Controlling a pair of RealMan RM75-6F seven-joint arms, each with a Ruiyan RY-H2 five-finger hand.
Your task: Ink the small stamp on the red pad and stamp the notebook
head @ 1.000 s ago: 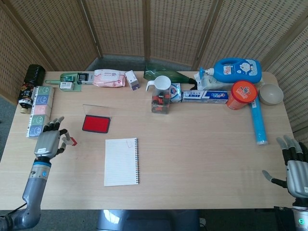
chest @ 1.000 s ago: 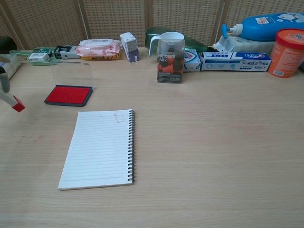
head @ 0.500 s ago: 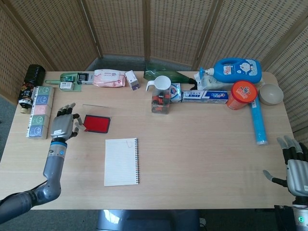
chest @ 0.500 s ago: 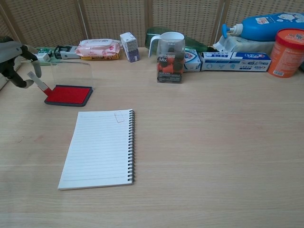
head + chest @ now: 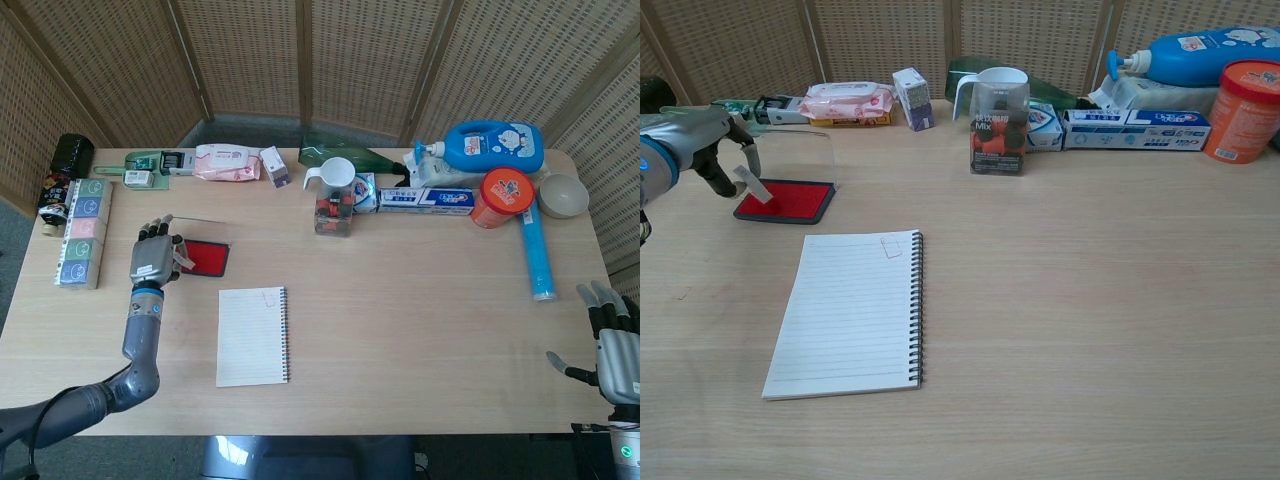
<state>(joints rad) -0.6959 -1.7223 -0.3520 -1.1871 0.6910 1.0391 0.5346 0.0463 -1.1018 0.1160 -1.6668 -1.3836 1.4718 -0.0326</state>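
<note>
From the head view, the left hand point(image 5: 153, 262) is over the left edge of the red pad point(image 5: 204, 257). It holds the small stamp point(image 5: 183, 259) between thumb and finger, and the stamp sits at the pad's left side. The notebook point(image 5: 253, 335) lies flat just below the pad, a little to the right. It is white with thin lines and a wire spine down its right side. The bench point(image 5: 420, 320) is pale wood, and there is lots of bare wood right of the notebook. The right hand point(image 5: 616, 350) is far off at the right edge of the bench, with its fingers spread and nothing in them. Along the back edge stand a blue bottle point(image 5: 492, 146), an orange can point(image 5: 502, 196) and a clear jar point(image 5: 334, 208).

From the chest view, the left hand point(image 5: 695, 145) comes in from the left edge. The small stamp point(image 5: 753, 183) is a thin white stick, tilted, with its low end on the red pad point(image 5: 790, 200). The pad is a flat red square in a dark tray, with a clear lid standing up behind it. The notebook point(image 5: 852, 312) lies near the front, apart from the pad. The jar point(image 5: 999, 128) stands well behind it.
</note>
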